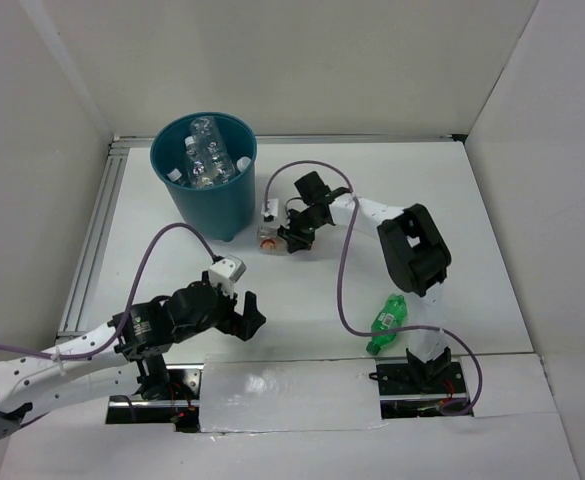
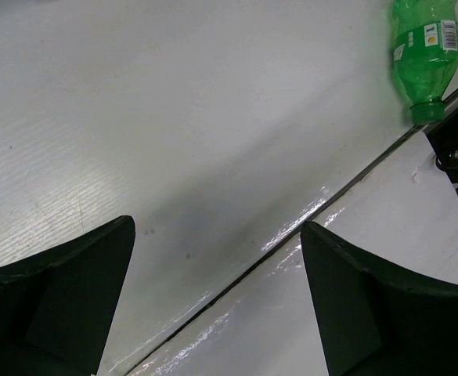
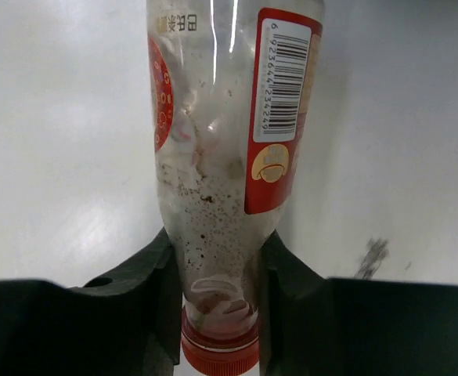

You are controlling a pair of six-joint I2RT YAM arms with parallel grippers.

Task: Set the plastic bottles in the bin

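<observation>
The teal bin (image 1: 227,200) stands at the back left and holds several clear white-capped bottles (image 1: 204,150). My right gripper (image 1: 287,240) is shut on the neck of the red-capped bottle (image 1: 269,239), low over the table just right of the bin's base. In the right wrist view the gripper (image 3: 217,274) pinches the clear neck above the red cap, and the bottle (image 3: 213,157) with its orange-red label points away. The green bottle (image 1: 385,325) lies by the right arm's base and also shows in the left wrist view (image 2: 424,55). My left gripper (image 1: 247,318) (image 2: 217,227) is open and empty.
An aluminium rail (image 1: 92,240) runs along the table's left edge. White walls close in the left, back and right. Purple cables (image 1: 342,270) loop over the table. A taped seam (image 2: 291,235) crosses the near strip by the arm mounts.
</observation>
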